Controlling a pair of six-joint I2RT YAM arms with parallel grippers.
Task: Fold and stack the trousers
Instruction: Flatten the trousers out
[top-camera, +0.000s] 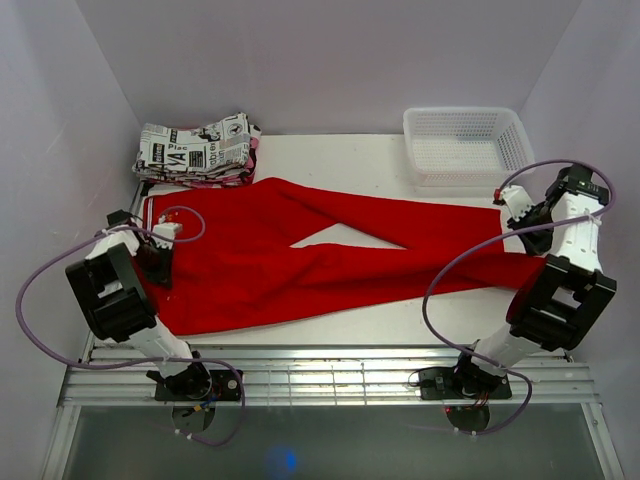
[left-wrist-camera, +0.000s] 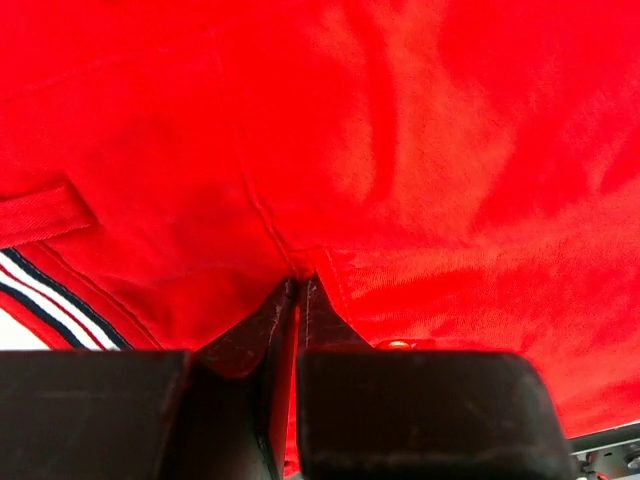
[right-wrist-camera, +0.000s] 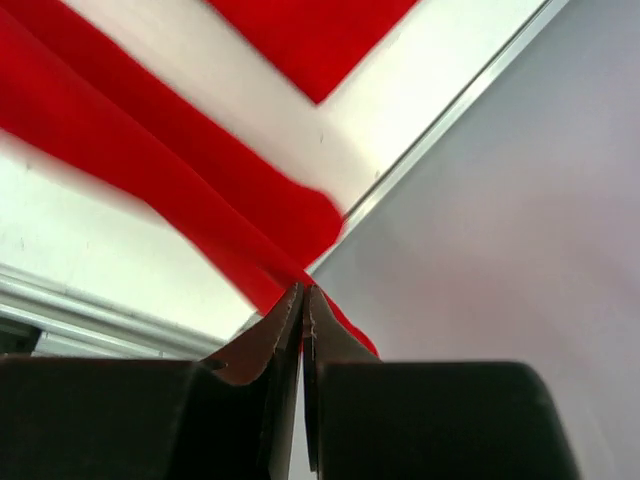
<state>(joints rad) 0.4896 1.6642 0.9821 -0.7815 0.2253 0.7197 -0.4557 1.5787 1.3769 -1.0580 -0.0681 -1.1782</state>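
The red trousers (top-camera: 300, 270) lie spread across the white table, waistband at the left and the two legs running right in a narrow V. My left gripper (top-camera: 157, 268) is at the waist end. In the left wrist view its jaws (left-wrist-camera: 300, 285) are pinched together on a fold of the trousers (left-wrist-camera: 400, 150), with a striped waistband lining at the lower left. My right gripper (top-camera: 522, 240) is at the far right by the leg ends. The right wrist view shows it (right-wrist-camera: 303, 292) shut on the tip of a trousers leg (right-wrist-camera: 150, 150), lifted over the table's edge.
A folded newspaper-print garment (top-camera: 197, 148) sits at the back left. A white mesh basket (top-camera: 467, 147) stands at the back right. A metal rail (top-camera: 330, 375) runs along the near edge. Pale walls close in on both sides and the back.
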